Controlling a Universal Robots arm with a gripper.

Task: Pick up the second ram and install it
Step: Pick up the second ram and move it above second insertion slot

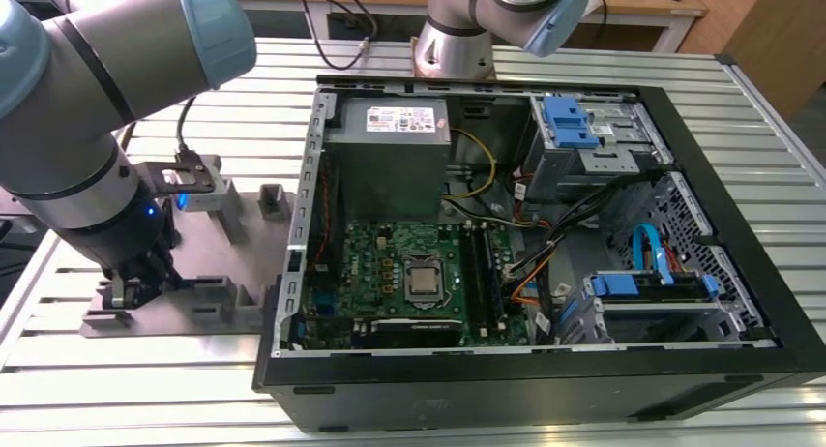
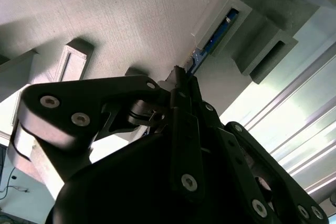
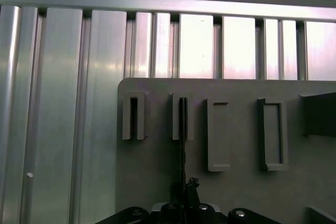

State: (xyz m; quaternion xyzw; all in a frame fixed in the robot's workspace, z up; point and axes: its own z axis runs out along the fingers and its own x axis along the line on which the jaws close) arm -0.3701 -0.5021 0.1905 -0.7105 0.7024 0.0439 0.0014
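The second ram (image 2: 212, 39) stands on edge in a slot of the grey holder plate (image 2: 131, 19). It shows as a thin blue-green strip there and as a dark line (image 3: 182, 129) in the first wrist view. My gripper (image 2: 180, 74) has its black fingers drawn together on the near end of the strip. In the exterior view the gripper (image 1: 130, 290) is low over the holder plate (image 1: 213, 307), at that view's left, beside the open computer case (image 1: 516, 394). The green motherboard (image 1: 381, 258) lies inside the case, with dark memory slots (image 1: 481, 263) beside the processor socket.
Raised grey blocks (image 1: 269, 203) and other slot holders (image 3: 272, 135) stand on the plate around the gripper. The plate and case rest on a ribbed aluminium table (image 1: 116, 389). A second arm's base (image 1: 455, 43) stands behind the case. Cables and blue drive brackets (image 1: 568, 118) crowd the case's right side.
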